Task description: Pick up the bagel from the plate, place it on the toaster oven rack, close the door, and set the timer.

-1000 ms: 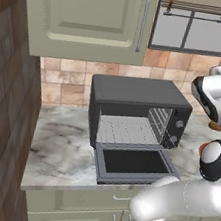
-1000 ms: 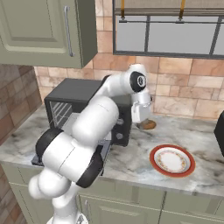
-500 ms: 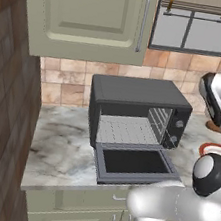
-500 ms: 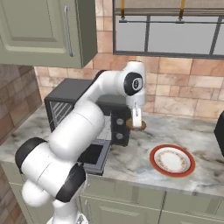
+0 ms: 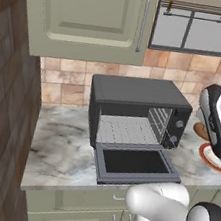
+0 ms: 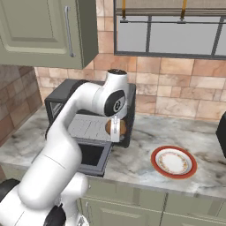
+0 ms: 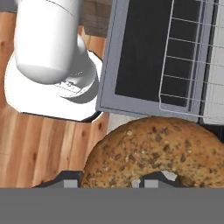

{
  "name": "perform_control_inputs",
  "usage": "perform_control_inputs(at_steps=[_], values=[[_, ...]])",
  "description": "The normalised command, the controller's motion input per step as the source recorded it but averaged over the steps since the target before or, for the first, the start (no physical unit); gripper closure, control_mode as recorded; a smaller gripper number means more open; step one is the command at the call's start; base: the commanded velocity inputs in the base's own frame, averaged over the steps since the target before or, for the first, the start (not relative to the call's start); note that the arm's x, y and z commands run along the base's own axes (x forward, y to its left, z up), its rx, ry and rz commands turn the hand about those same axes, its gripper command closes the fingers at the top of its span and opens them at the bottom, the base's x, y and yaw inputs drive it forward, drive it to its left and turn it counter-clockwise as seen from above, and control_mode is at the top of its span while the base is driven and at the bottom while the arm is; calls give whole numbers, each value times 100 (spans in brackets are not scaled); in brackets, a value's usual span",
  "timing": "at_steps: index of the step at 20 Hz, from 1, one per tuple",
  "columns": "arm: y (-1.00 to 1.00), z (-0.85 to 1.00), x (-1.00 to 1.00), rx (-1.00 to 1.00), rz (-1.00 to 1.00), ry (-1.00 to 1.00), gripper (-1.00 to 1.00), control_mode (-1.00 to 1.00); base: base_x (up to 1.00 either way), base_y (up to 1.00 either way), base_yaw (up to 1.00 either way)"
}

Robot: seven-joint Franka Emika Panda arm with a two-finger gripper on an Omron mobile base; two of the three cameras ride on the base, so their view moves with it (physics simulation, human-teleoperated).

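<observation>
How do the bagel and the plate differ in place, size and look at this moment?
The bagel is held off the counter in the gripper, in front of the open toaster oven; the plate lies flat on the counter to the oven's right. The bagel is smaller, the plate clearly wider. The bagel is golden-brown and seeded; the plate is white with a red-orange rim. Both are round.

1. Bagel [image 6: 115,127]: golden-brown, seeded, held in the tool [image 6: 115,131], in the air above the open door's right end.
2. Plate [image 6: 173,162]: white, red-orange rim, flat on the desk, well right of the oven.
3. Rack [image 5: 127,130]: light-grey wire grid inside the oven.
4. Door [image 5: 135,163]: folded down flat, dark pane up.
</observation>
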Motion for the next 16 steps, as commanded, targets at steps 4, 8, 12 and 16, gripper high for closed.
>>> perform_control_inputs(at_steps=[4, 8, 12, 16], values=[[72, 15, 0, 4, 6, 4, 100, -100, 0, 0, 0], [63, 14, 0, 0, 9, 2, 100, -100, 0, 0, 0], [58, 1, 0, 0, 8, 0, 100, -100, 0, 0, 0], [42, 0, 2, 0, 7, 0, 100, -100, 0, 0, 0]])
